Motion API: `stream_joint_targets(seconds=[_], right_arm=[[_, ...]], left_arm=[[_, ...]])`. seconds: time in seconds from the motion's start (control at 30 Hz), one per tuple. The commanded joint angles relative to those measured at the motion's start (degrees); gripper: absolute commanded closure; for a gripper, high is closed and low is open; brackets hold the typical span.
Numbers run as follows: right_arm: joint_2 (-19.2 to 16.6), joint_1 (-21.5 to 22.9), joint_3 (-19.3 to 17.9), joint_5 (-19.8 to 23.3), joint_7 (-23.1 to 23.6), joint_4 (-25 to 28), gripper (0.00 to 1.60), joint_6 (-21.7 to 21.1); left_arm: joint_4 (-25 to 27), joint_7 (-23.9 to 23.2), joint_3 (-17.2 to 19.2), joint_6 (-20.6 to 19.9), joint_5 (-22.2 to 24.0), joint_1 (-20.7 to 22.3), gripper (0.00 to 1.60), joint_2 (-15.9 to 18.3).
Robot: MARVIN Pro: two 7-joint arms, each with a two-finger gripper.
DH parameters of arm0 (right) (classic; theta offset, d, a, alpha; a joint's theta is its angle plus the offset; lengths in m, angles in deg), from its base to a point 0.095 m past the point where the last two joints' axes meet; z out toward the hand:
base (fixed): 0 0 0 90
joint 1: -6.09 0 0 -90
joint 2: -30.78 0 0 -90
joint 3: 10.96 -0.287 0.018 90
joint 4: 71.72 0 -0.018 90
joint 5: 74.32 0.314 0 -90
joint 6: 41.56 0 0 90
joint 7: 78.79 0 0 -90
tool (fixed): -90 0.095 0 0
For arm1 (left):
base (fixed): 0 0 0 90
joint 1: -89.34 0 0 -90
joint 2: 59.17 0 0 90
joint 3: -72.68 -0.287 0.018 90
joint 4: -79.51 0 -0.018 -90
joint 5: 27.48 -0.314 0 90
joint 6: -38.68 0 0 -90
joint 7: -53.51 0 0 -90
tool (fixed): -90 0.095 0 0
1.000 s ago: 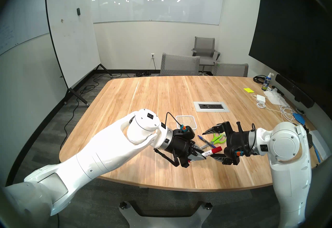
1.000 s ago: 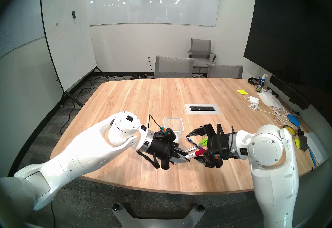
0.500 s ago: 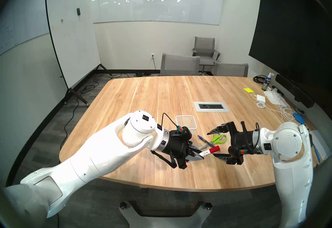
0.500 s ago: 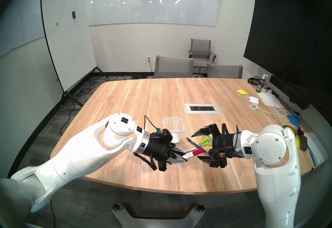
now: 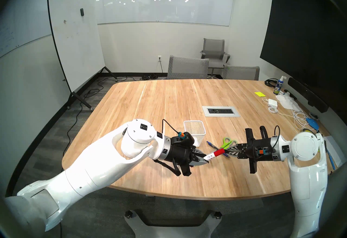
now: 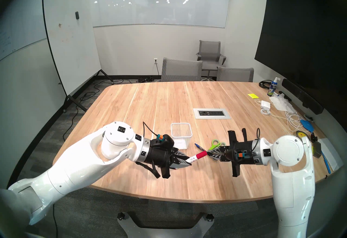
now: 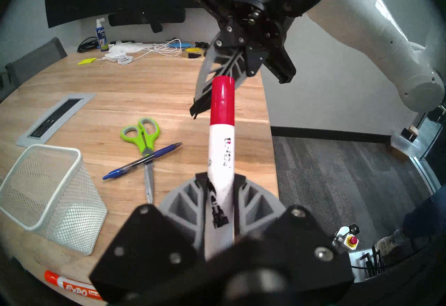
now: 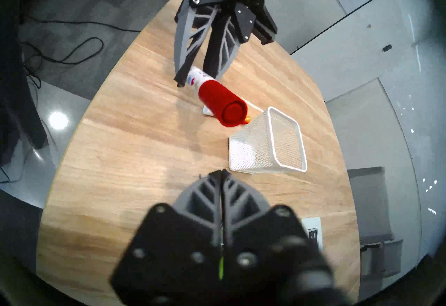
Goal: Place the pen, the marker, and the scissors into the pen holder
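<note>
Wooden surface, rounded corners. Left gripper is held above the surface near its near edge, fingers clamped on the white barrel of the marker. The red cap sticks out past the fingertips toward the right gripper, with a gap between them in the right wrist view. Right fingers are pressed together, nothing seen between them, hovering over the surface right of centre. Pen holder, white mesh, stands upright and empty in the near half, about mid-width. Scissors, lime-green handles, lie flat just right of the holder, blades shut. Blue pen lies across them at the pivot. An orange-capped Expo marker lies just left of the holder.
</note>
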Motion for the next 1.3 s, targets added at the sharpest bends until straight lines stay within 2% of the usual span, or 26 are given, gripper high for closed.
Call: stream_joint_targets(seconds=[0.0, 0.33, 0.8, 1.27], right_arm=[[1.18, 0.83, -0.53, 1.69, -0.84, -1.57, 1.60, -0.31], [2.43, -0.25, -0.50, 2.16, -1.00, -2.12, 1.60, -0.11], [3.74, -1.09, -0.12, 3.79, -0.23, 3.50, 1.60, -2.13], [4.43, -0.78, 0.95, 3.95, -0.69, 5.59, 1.60, -3.32]], left_arm=[[1.42, 1.15, 1.32, 2.29, 0.54, -0.56, 1.60, -0.79], [0.83, 1.92, 1.34, 3.41, 0.60, -0.27, 1.60, -1.75], [-1.43, 1.87, 0.53, 4.64, 0.86, 0.27, 1.60, -3.07], [-2.22, 1.27, 0.30, 4.95, 0.74, 0.52, 1.60, -3.81]])
